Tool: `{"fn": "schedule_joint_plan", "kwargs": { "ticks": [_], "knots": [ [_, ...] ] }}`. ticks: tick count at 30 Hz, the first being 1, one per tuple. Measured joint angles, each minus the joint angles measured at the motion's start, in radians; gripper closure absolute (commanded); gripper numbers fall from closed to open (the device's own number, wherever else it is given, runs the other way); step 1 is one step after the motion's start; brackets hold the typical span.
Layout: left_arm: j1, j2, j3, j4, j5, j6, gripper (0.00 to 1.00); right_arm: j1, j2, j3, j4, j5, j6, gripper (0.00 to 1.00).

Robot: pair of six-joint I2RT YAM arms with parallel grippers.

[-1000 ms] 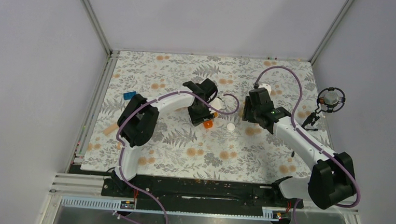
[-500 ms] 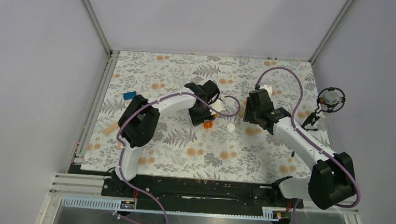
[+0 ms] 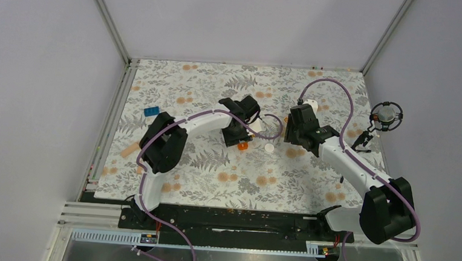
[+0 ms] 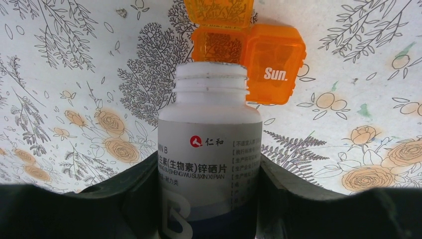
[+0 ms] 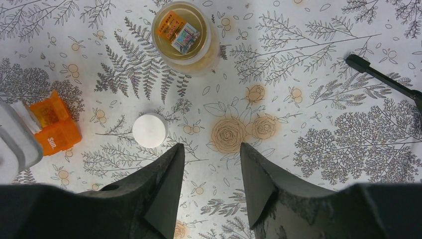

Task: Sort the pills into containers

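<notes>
Looks like a robotics lab test booth, not anyone's home: plain white walls (image 3: 241, 22) on metal posts (image 3: 105, 17) box in a counter with a flowery cloth (image 3: 213, 178), and two robot arms (image 3: 199, 119) trailing purple cables (image 3: 334, 82) are bolted along its near edge.

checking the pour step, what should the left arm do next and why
Probably tip the white bottle mouth-down over the orange box. The left gripper holds the bottle uncapped, its mouth pointing at the box's open compartment just beyond, so a small tilt should drop any pills in.
</notes>
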Motion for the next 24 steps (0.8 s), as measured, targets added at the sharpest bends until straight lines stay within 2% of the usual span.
{"fn": "schedule_joint_plan", "kwargs": {
  "ticks": [18,24],
  "knots": [
    [-0.033,0.0,-0.001,0.009,-0.058,0.0,1.0,0.0,0.0,-0.006,-0.001,0.0,0.004,0.47],
    [-0.033,-0.047,-0.098,0.1,-0.055,-0.004,1.0,0.0,0.0,-0.006,-0.001,0.0,0.004,0.47]
  ]
}}
